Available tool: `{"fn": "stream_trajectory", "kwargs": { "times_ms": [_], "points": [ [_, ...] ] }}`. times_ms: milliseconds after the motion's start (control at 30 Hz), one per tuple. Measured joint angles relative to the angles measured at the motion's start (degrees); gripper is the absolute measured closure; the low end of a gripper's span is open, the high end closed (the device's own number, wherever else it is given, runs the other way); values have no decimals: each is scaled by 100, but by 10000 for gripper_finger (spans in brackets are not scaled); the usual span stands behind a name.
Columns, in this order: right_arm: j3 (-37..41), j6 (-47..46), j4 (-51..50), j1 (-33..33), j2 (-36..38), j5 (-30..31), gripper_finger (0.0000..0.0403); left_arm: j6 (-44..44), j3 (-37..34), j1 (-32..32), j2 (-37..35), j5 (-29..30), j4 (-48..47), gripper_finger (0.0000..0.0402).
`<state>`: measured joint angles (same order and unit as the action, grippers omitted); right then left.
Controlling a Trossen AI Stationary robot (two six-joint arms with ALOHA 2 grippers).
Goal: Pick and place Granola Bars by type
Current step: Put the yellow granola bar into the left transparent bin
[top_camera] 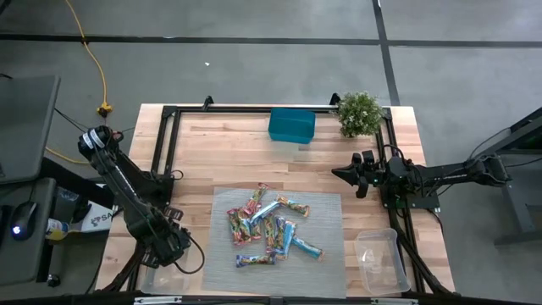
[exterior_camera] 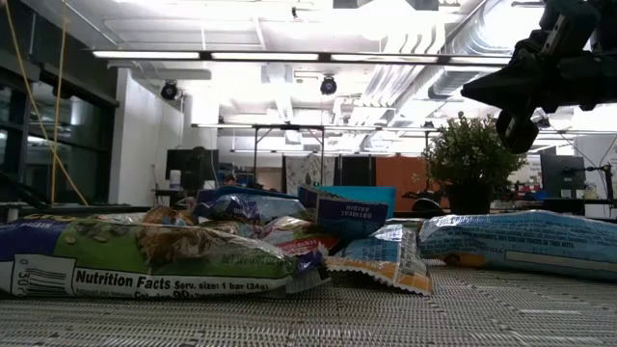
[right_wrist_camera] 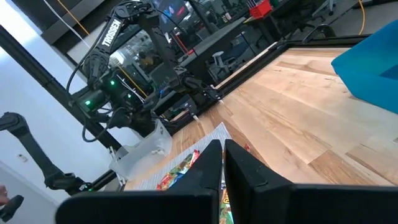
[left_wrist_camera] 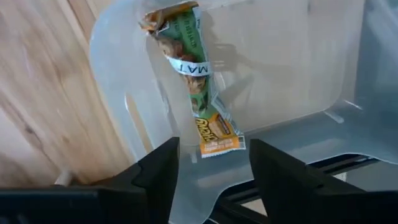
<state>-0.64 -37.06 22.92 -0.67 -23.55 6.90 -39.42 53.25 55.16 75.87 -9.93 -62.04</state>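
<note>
Several granola bars [top_camera: 271, 229] lie heaped on a grey mat [top_camera: 326, 267] in the middle of the table, some light blue, others red, green and yellow. My left gripper [left_wrist_camera: 214, 177] points down over a clear tub [left_wrist_camera: 292, 56] at the table's near left corner. It is open. One green and orange bar [left_wrist_camera: 193, 74] lies inside that tub, its near end [left_wrist_camera: 219, 134] well below my fingertips, apart from both. My right gripper [top_camera: 347, 174] is shut and level above the table's right side, holding nothing.
A second clear tub [top_camera: 378, 258] stands at the near right, beside the mat. A teal box [top_camera: 292, 125] and a small potted plant [top_camera: 360, 113] stand along the far edge. A black frame [top_camera: 165, 152] borders the wooden table. Bare wood lies between the mat and the teal box.
</note>
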Motion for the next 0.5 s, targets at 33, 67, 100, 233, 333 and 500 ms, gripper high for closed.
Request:
{"fn": "stream_trajectory", "kwargs": {
  "times_ms": [33,67,100,233,333,500],
  "points": [
    [1,1,0,-1,0,0,402,-10,1,0,-31,0,22,206],
    [0,0,0,-2,2,-2,402,-52,28,-2,-56,2,-4,204],
    [0,0,0,0,0,-1,402,-89,102,-2,-73,28,-30,203],
    [0,0,0,-1,0,0,402,-196,682,-104,-80,466,-466,203],
    [0,1,0,-2,1,-2,402,-235,1248,-372,-80,1099,-811,202],
    [0,0,0,-2,0,0,402,337,2054,-1130,-82,2303,-935,202]
  ]
}}
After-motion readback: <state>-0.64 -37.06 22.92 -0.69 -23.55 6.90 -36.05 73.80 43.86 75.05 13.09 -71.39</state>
